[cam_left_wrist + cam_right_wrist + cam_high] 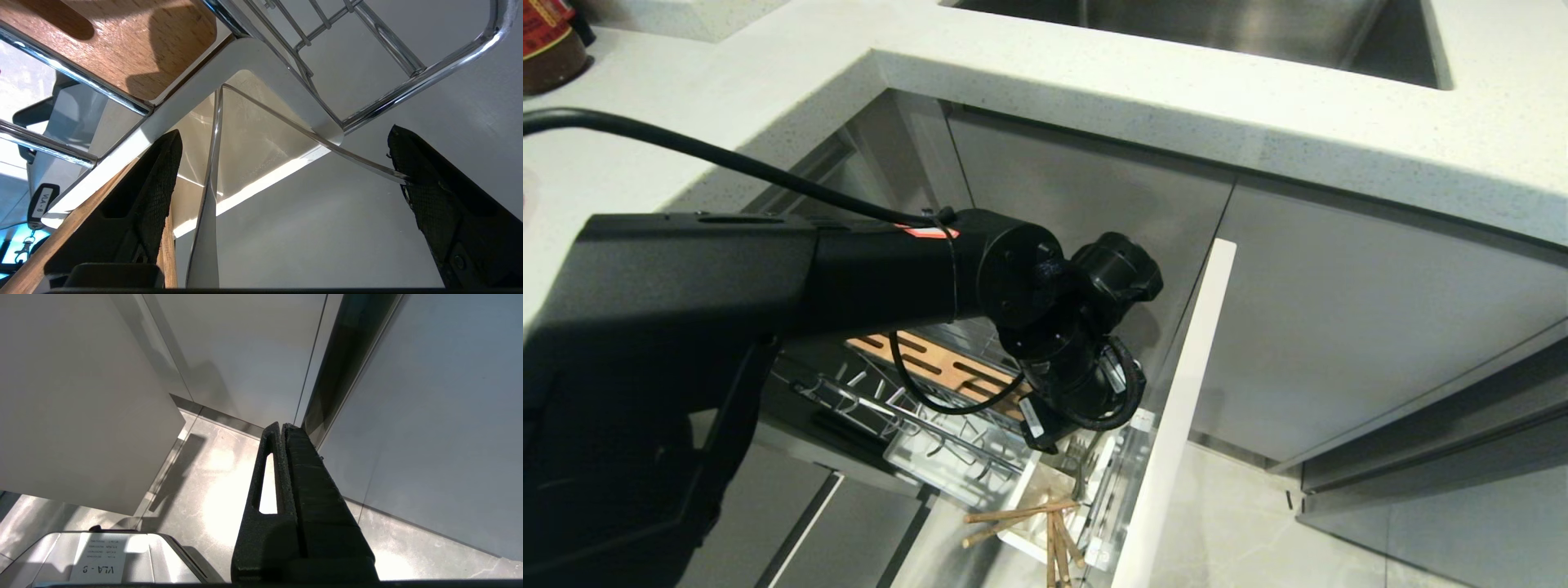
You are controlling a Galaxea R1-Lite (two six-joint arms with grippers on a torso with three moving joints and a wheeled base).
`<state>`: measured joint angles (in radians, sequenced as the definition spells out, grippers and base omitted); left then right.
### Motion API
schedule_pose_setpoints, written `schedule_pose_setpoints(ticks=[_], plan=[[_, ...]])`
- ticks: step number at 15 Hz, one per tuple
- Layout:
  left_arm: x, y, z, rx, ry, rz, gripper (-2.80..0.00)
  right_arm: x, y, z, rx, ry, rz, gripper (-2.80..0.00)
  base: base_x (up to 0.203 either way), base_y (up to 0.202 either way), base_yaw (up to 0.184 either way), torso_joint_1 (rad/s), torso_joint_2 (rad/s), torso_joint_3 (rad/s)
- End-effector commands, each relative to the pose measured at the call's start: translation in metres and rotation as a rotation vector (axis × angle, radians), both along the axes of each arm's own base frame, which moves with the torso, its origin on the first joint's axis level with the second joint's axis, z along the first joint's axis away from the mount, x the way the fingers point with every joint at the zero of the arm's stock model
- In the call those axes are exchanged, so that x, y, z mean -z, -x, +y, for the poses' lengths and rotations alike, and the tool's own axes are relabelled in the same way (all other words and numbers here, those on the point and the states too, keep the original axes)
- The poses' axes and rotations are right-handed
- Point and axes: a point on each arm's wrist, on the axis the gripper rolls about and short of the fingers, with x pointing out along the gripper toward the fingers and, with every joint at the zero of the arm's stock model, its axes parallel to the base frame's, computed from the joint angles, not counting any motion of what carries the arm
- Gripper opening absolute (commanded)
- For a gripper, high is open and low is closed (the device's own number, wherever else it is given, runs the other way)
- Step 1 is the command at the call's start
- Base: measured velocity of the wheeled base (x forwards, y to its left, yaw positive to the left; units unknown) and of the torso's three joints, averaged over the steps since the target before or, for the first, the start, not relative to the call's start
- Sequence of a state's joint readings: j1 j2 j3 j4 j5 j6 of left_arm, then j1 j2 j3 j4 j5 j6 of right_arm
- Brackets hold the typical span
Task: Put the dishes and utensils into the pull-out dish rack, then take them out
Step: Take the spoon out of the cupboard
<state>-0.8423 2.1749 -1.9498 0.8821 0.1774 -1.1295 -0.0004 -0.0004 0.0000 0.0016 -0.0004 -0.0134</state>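
The left gripper (282, 171) hangs released, fingers wide apart, over the white cutlery cup (229, 69) holding chopsticks (1021, 516) and a fork (1076, 454); the right gripper (282, 428) is clenched.

White speckled desk (1143, 98) runs across the far side and wraps round to the left. Steel sink (1217, 28) set into it, far centre-right. Brown jar with a red label (551, 45) at the far-left corner of the desk. Grey cabinet doors (1364, 327) below the desk, centre to right. Pale tiled floor (1241, 531) at near right, glossy with glare.
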Motion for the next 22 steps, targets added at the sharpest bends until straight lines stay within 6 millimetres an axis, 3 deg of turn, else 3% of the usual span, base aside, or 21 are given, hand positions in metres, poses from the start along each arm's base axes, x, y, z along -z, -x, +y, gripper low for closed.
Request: schedule_pose_setpoints(ticks=[1, 7, 8, 22], plan=[[0.001, 0.0005, -0.0002, -0.004, -0.004, 0.006, 0.0, 0.0, 0.0, 0.0, 0.001, 0.0, 0.0, -2.8, 0.0, 0.0, 0.0, 0.0, 0.0, 0.0], [0.0017, 0.0004, -0.0003, -0.002, -0.007, 0.008, 0.0, -0.0001, 0.0, 0.0, 0.0, 0.0, 0.0, -2.8, 0.0, 0.0, 0.0, 0.0, 0.0, 0.0], [0.0017, 0.0008, -0.0006, -0.001, -0.006, 0.009, -2.72, 0.0, 0.0, 0.0, 0.0, 0.0, 0.0, -2.8, 0.0, 0.0, 0.0, 0.0, 0.0, 0.0], [-0.0051, 0.0061, -0.0002, 0.008, 0.0, -0.002, -2.8, 0.0, 0.0, 0.0, -0.001, 0.0, 0.0, -2.8, 0.0, 0.0, 0.0, 0.0, 0.0, 0.0]])
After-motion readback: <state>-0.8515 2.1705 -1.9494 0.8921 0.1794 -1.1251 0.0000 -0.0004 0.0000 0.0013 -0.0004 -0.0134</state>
